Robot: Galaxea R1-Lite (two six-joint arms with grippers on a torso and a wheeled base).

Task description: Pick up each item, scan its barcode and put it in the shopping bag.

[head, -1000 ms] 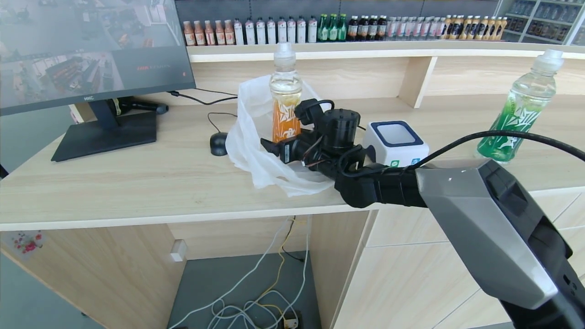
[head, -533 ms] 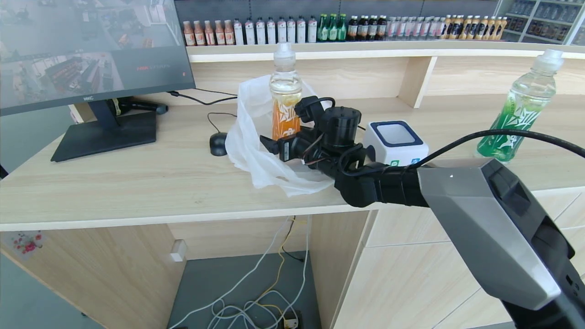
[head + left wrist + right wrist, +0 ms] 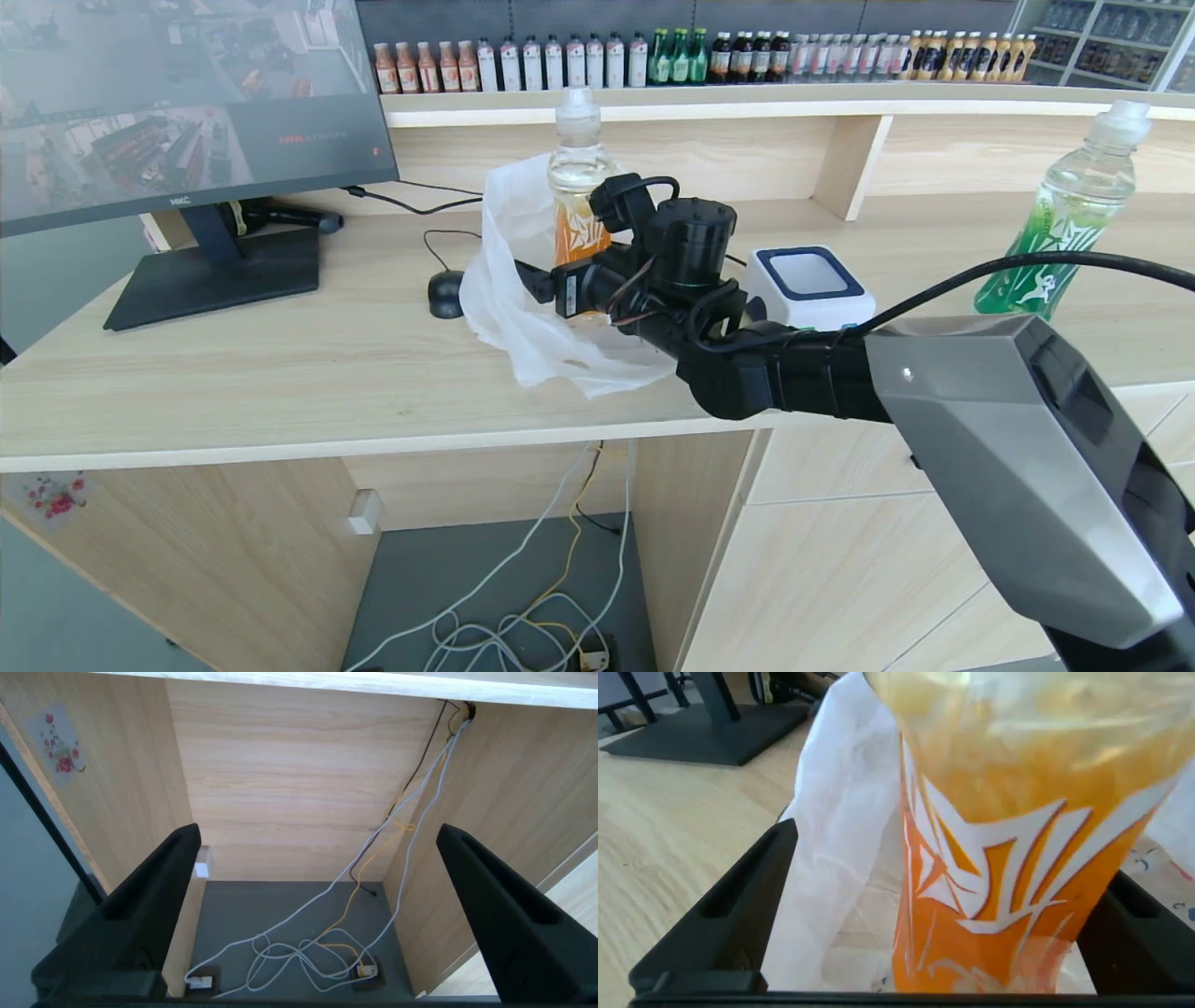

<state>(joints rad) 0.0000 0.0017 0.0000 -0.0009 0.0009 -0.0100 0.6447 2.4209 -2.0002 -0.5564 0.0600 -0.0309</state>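
An orange drink bottle (image 3: 577, 187) with a white cap stands upright inside the open white shopping bag (image 3: 523, 317) on the wooden counter (image 3: 280, 364). My right gripper (image 3: 569, 280) is open around the orange bottle's lower label, inside the bag's mouth. In the right wrist view the orange bottle (image 3: 1018, 859) sits between the fingers of the right gripper (image 3: 957, 887), with the white bag (image 3: 840, 840) beside it. A green drink bottle (image 3: 1055, 224) stands at the counter's far right. My left gripper (image 3: 318, 849) hangs open below the counter, with nothing in it.
A white barcode scanner (image 3: 808, 289) sits just right of the bag. A monitor (image 3: 177, 103) on a black stand and a black mouse (image 3: 446, 294) are to the left. A raised shelf (image 3: 747, 103) runs along the back. Cables (image 3: 327, 943) lie on the floor under the counter.
My right gripper has shifted up and to the left, deeper over the bag. The green bottle and scanner have stayed put.
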